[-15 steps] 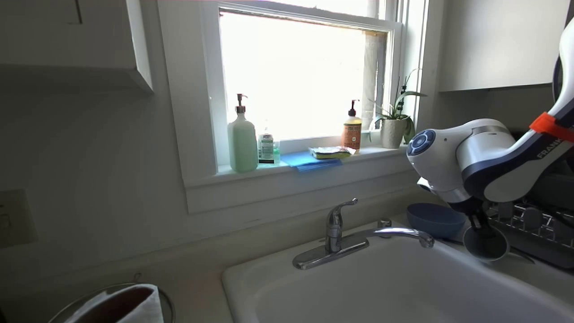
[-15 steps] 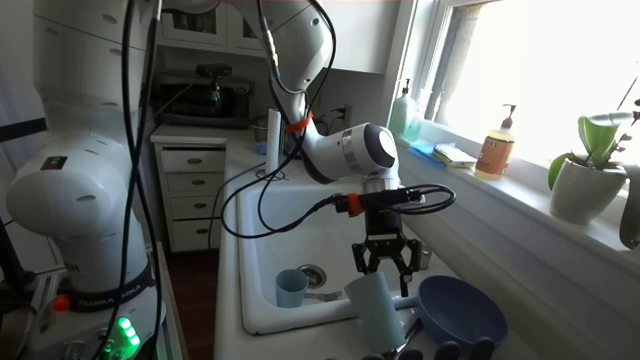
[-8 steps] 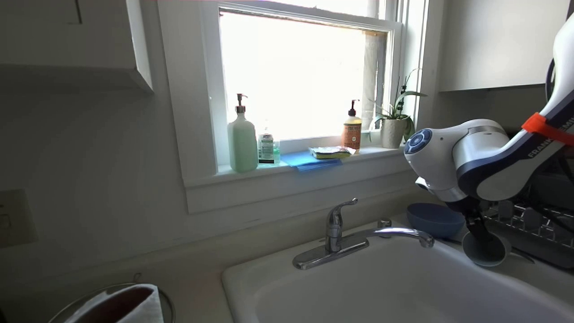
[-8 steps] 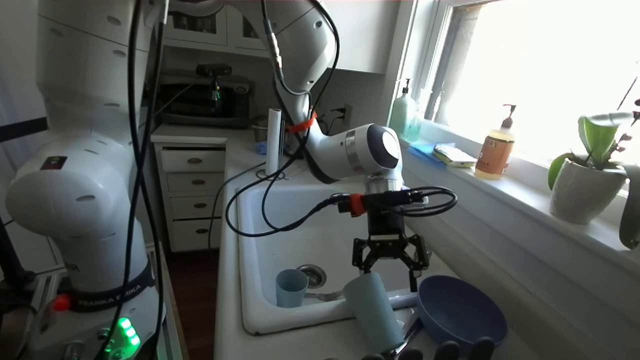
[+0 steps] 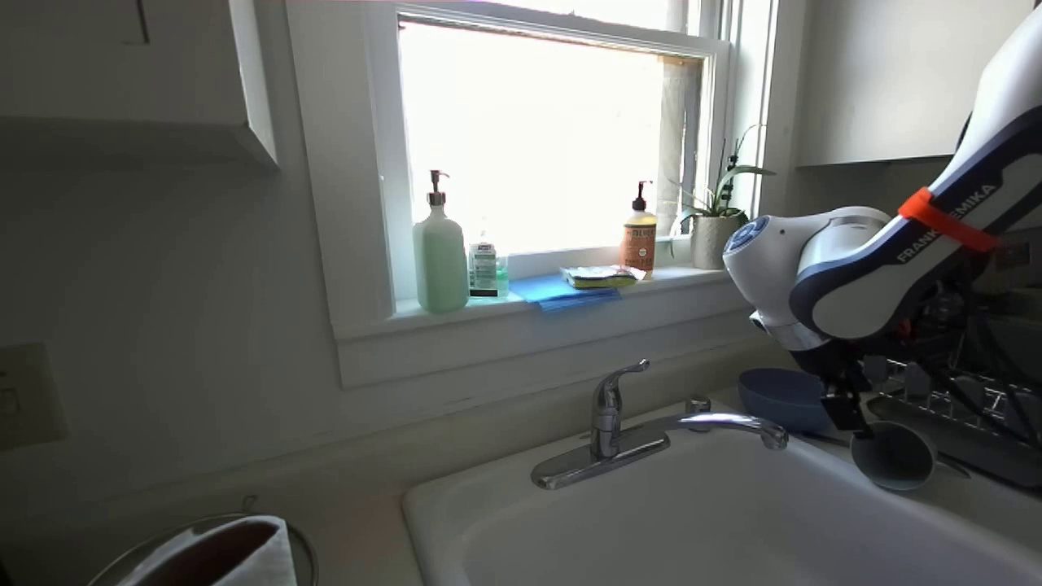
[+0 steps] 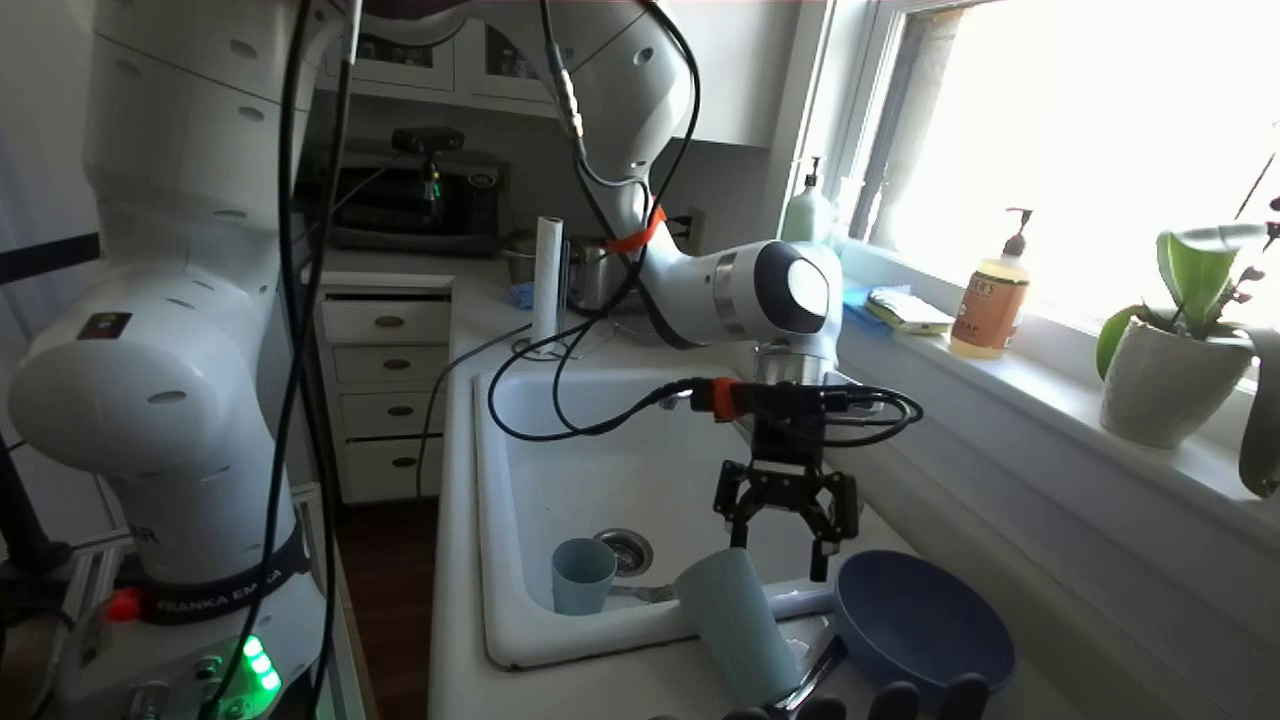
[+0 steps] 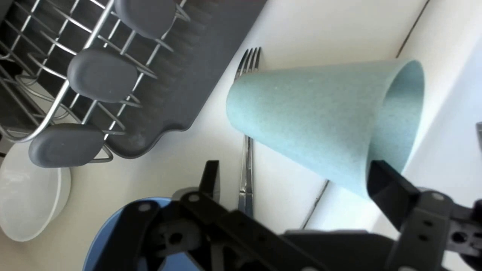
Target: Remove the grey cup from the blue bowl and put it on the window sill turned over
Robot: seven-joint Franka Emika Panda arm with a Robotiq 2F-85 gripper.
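Shifting sideways, gripper (image 6: 779, 561) has jaws spread, pinching nothing. Beyond jaws, grey cup (image 7: 301, 113) lies on side, moved slightly, rim near one jaw. Already out from blue bowl (image 6: 920, 615) near opposite jaw; I judge grasp still needed.

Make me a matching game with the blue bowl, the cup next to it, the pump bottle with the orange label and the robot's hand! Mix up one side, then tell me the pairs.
Things:
1. blue bowl
2. cup beside the bowl
3. orange-labelled pump bottle
4. hand

Where or how:
A. on the window sill
B. spread open
C. opening facing up
D. tipped onto its side

Pairs: 1-C, 2-D, 3-A, 4-B
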